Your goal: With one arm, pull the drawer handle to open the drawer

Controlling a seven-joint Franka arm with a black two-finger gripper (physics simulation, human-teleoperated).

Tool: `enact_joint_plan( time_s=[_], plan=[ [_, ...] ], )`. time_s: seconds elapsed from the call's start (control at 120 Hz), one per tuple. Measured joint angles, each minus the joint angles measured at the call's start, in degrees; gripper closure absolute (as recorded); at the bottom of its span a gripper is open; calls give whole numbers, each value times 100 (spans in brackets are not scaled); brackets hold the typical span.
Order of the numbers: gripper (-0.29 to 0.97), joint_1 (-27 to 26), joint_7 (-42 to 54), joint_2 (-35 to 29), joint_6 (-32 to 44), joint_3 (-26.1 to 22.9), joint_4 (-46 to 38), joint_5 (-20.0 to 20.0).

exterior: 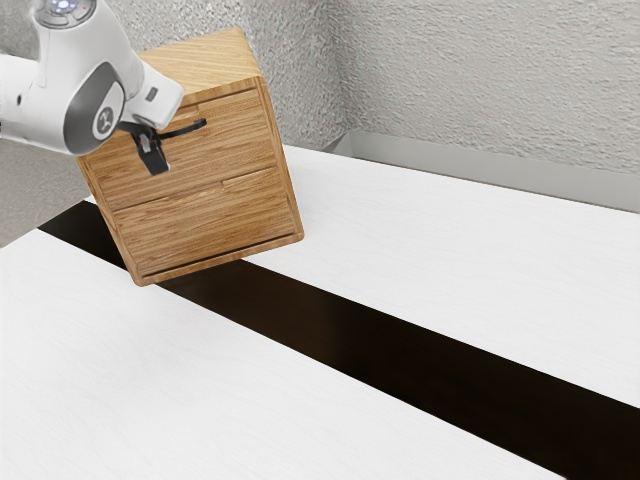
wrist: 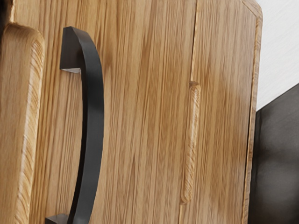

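Note:
A wooden cabinet (exterior: 200, 190) stands tilted on the white table, with two drawer fronts stacked one above the other. The upper drawer (exterior: 225, 135) carries a curved black handle (exterior: 185, 129) and looks shut, flush with the cabinet front. My gripper (exterior: 148, 142) hangs right in front of that drawer at the handle's end toward the exterior view's left. It is open, and one black finger (exterior: 153, 158) shows just below the bar. In the wrist view the handle (wrist: 88, 135) arcs across the oak drawer front (wrist: 145, 112), close to my hand. The lower drawer's recessed grip (wrist: 190, 140) lies beside it.
A wide black strip (exterior: 400, 350) crosses the white table (exterior: 450, 240) diagonally under the cabinet. A grey textured wall (exterior: 480, 70) rises behind. My white arm (exterior: 70, 80) covers the cabinet's corner toward the exterior view's upper left.

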Motion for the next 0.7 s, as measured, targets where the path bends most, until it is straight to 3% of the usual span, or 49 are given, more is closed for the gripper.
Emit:
enact_joint_plan(
  time_s=[0.7],
  plan=[
    [1, 68, 259, 475, 115, -103, 215, -362]
  ],
)
